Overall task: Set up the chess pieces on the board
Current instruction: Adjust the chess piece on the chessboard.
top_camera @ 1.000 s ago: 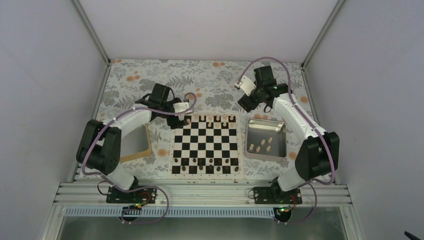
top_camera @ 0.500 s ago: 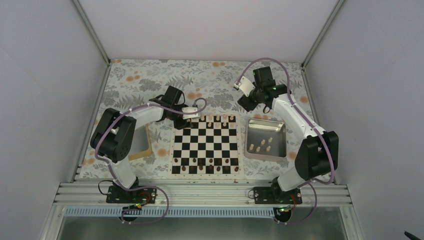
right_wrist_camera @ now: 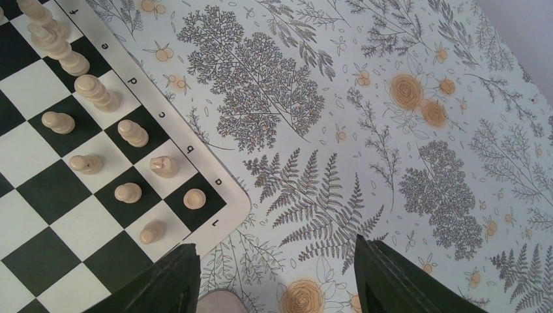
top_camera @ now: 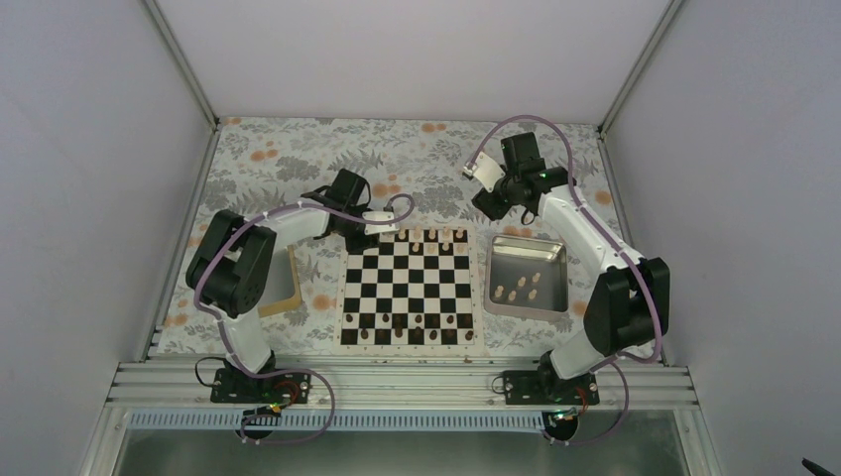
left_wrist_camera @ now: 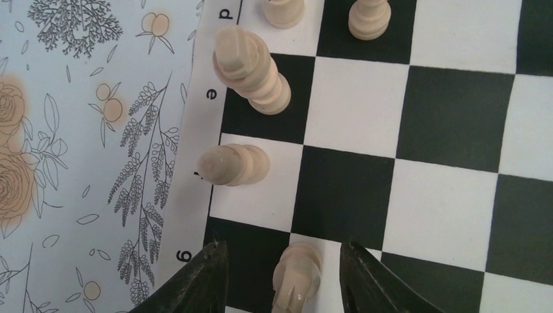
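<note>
Floral cloth (top_camera: 298,159) covers a table hemmed by white walls (top_camera: 417,50), with the board (top_camera: 407,288) lying at centre frame. Pale chess pieces (top_camera: 431,236) line its upper edge, dark men (top_camera: 407,332) stand along the lower edge, and more pale ones wait in a steel tray (top_camera: 531,253) just to the right. At the board's upper left corner the left gripper (left_wrist_camera: 283,261) straddles one pale piece (left_wrist_camera: 297,277), its jaws partly parted with a sliver of gap on each side and no pinch yet. The right gripper (right_wrist_camera: 275,246), above and right of the board, hangs wide and empty over bare cloth. Small turned wood of this kind looks light, rigid and smooth, and likely to topple at a nudge. The narrow waist, taken squarely from above, seems the safest hold.
</note>
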Available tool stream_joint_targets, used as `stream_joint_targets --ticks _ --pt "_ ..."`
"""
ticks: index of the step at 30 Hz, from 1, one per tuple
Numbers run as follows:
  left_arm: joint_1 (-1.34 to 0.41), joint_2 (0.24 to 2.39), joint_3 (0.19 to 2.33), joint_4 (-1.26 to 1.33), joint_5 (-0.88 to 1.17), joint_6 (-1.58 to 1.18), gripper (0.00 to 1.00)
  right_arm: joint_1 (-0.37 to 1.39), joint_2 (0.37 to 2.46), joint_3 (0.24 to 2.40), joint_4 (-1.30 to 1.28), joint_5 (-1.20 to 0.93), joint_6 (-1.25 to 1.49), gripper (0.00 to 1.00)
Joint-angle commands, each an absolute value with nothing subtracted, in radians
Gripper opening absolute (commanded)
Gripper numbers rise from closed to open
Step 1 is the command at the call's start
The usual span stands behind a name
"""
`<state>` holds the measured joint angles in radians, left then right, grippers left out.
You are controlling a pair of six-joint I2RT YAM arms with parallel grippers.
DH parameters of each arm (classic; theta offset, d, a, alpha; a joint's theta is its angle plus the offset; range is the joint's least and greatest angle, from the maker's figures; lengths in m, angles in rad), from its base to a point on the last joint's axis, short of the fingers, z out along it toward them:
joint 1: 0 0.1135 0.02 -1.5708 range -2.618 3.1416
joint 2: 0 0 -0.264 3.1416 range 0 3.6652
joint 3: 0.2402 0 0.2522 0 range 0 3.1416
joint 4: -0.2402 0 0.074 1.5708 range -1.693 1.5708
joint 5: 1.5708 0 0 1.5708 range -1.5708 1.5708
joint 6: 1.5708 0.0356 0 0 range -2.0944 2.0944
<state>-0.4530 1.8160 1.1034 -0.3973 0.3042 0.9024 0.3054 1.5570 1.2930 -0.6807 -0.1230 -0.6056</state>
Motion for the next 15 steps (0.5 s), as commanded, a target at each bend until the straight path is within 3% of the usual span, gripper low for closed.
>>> stream_joint_targets --ticks 1,15 --pt "-0.466 1.829 1.128 -0.435 0.268 0.915 0.41 0.306 1.563 1.277 -0.671 -0.141 -0.608 0.61" --pt "-0.469 1.854 1.165 -0.482 0.245 0.907 0.29 0.305 1.563 1.277 -0.672 -0.141 -0.608 0.61"
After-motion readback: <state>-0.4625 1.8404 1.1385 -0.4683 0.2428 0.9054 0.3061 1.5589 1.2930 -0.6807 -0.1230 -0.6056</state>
